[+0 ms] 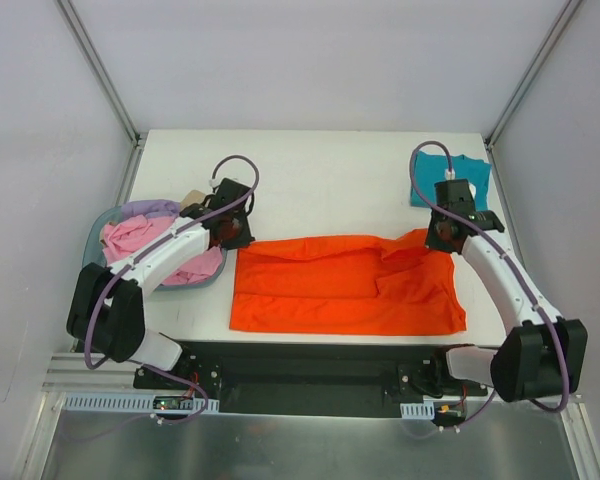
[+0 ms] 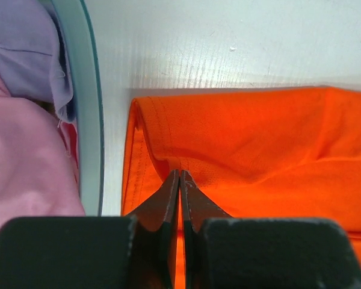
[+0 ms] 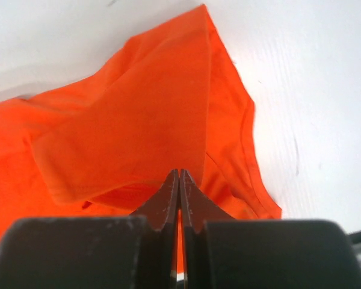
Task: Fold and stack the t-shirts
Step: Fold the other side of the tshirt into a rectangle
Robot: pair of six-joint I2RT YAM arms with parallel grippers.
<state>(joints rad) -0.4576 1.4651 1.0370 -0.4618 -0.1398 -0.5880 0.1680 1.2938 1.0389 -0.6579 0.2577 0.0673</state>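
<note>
Limp, light orange t-shirt [image 1: 345, 290] lies mid-frame, left gripper [image 2: 180, 177] and right gripper [image 3: 179, 176] pinched tight on its upper corners, likely the best holds.

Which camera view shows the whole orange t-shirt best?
The top external view: the orange t-shirt lies there whole, spread on the table. The left wrist view shows only one corner beside the basket; the right wrist view, only a folded-over end.
</note>
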